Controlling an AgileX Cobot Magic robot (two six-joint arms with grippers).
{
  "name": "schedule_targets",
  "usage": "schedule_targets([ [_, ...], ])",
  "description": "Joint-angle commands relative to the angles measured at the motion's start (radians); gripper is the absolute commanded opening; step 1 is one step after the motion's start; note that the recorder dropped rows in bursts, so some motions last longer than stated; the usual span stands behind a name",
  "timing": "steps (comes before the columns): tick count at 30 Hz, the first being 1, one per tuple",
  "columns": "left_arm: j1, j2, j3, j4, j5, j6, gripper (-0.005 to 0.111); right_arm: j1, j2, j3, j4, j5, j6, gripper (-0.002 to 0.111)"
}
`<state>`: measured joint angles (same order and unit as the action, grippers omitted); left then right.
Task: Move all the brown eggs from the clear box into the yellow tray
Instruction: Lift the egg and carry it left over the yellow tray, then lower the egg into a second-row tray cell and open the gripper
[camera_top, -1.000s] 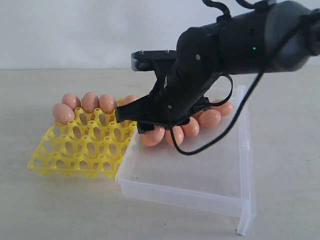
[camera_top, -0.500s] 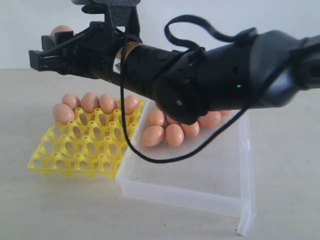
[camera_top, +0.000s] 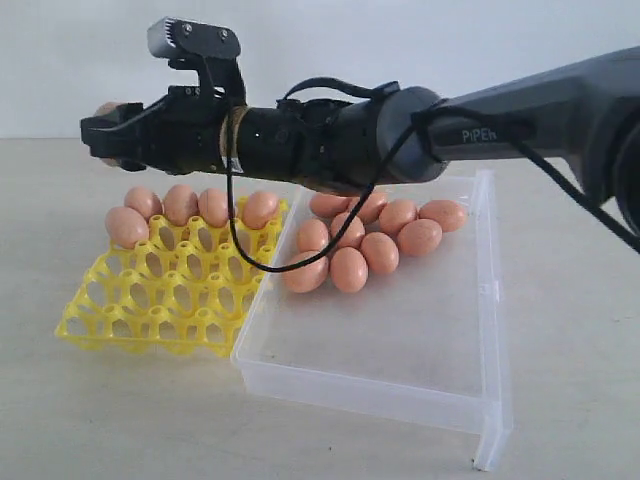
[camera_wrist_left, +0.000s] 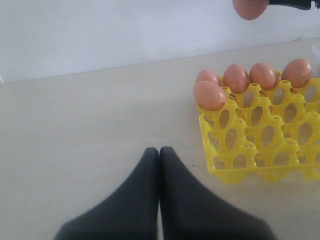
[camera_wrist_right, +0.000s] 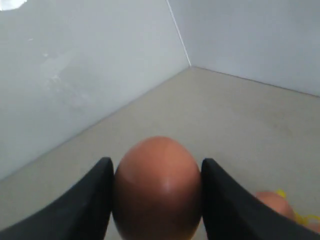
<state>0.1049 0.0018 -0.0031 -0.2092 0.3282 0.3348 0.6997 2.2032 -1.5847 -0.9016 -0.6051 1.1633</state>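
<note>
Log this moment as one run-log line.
right gripper: shut on brown egg, aloft near yellow tray | left gripper: shut, empty | tray: five brown eggs seated | clear box: loose eggs left inside

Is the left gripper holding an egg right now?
No, the left gripper is shut flat with no egg between its jaws.

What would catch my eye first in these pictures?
A long black arm stretches across the scene, its gripper clamping one brown egg in the air above the yellow tray. Five eggs sit at the tray's far side, and a cluster lies in the clear box beside it.
</note>
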Motion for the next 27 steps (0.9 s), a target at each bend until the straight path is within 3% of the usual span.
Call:
schedule_targets([
  [1,0.002,-0.002,0.003,-0.003,-0.014,-0.010,-0.004,-0.037,0.055,-0.014,-0.084,0.005,0.013,0.000],
  [10,0.002,-0.002,0.003,-0.003,-0.014,-0.010,-0.004,-0.040,0.157,-0.020,-0.062,0.031,-0.080,0.000],
  [27,0.002,-0.002,0.003,-0.003,-0.014,-0.010,-0.004,-0.018,0.264,-0.202,-0.069,0.139,-0.039,0.000],
])
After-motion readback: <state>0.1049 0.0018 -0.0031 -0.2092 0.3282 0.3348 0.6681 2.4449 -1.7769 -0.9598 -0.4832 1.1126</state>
